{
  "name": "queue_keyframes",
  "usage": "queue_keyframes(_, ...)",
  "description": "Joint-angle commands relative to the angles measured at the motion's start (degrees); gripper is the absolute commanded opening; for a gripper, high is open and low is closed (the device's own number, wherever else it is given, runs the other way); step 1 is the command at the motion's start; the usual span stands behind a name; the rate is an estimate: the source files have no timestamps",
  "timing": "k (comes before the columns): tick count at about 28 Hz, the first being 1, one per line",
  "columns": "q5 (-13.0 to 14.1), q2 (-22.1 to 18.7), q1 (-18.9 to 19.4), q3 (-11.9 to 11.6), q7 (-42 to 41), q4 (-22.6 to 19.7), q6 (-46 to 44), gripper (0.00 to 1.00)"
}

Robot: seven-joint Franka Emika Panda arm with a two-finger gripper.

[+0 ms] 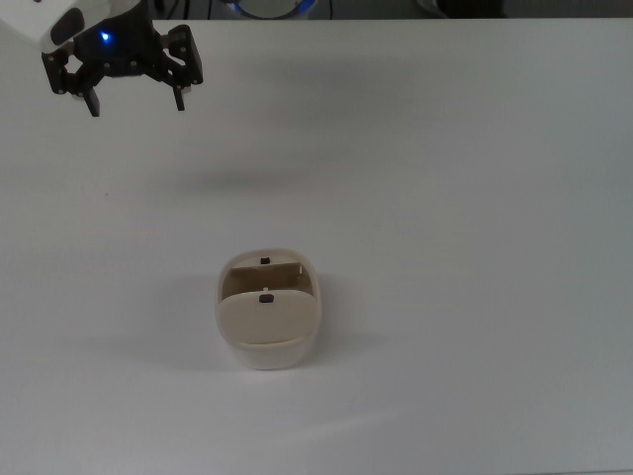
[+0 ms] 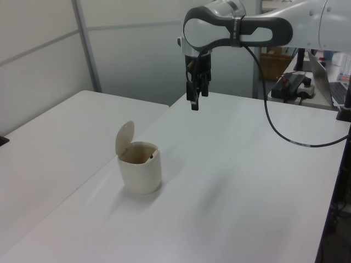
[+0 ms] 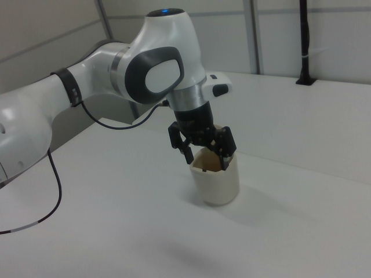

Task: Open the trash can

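The trash can (image 1: pixel 269 353) is a small cream bin standing on the white table, and its beige lid (image 1: pixel 267 319) is flipped up. In the left view the lid (image 2: pixel 125 137) stands upright over the trash can (image 2: pixel 141 175), and the dark inside shows. My gripper (image 1: pixel 136 102) hangs open and empty in the air, far toward the top view's upper left, well apart from the bin. In the left view the gripper (image 2: pixel 193 102) is above and to the right of the bin. In the right view the gripper (image 3: pixel 207 158) overlaps the trash can (image 3: pixel 217 186).
The white table (image 1: pixel 475 198) stretches around the bin on all sides. A seam between two tabletops (image 2: pixel 104 170) runs just to the left view's left of the bin. Cables and equipment (image 2: pixel 293 82) sit at the left view's far right edge.
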Motion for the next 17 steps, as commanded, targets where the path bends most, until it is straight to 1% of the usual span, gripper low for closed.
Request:
queue_keyframes(1, -0.3, -0.4, 0.1, -0.8, 0.7, -0.8, -0.5, 1.0)
queue_keyframes(17, -0.3, -0.4, -0.3, -0.9, 0.7, -0.9, -0.8, 1.0)
